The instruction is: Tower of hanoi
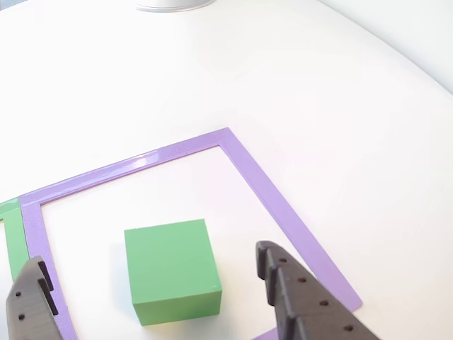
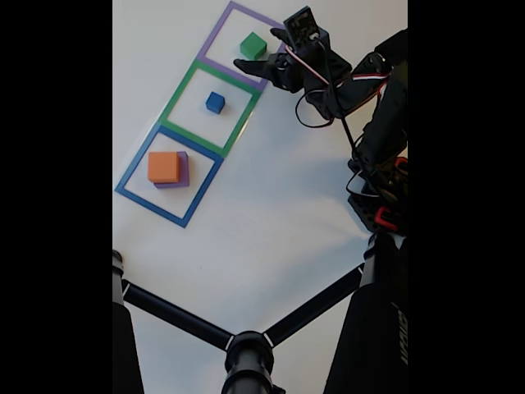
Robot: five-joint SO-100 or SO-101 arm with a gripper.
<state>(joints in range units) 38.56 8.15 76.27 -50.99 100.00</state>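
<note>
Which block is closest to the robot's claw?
The green block, alone inside the purple square outline, right beside the open gripper. The blue cube and the orange block sit in squares farther away.

Four blocks: one green block [image 2: 253, 45], one blue cube [image 2: 215, 103], one orange block [image 2: 163, 167] atop one purple block [image 2: 184, 171]. Three square outlines [image 2: 194, 115] in a row, all left of the gripper [image 2: 261, 51] in the fixed view.

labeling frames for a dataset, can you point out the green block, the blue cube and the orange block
green block [image 1: 170, 258]: other view, on its top face.
blue cube [image 2: 215, 102]: fixed view, on its top face, inside the green outline.
orange block [image 2: 163, 167]: fixed view, on its top face, stacked on the purple block.
</note>
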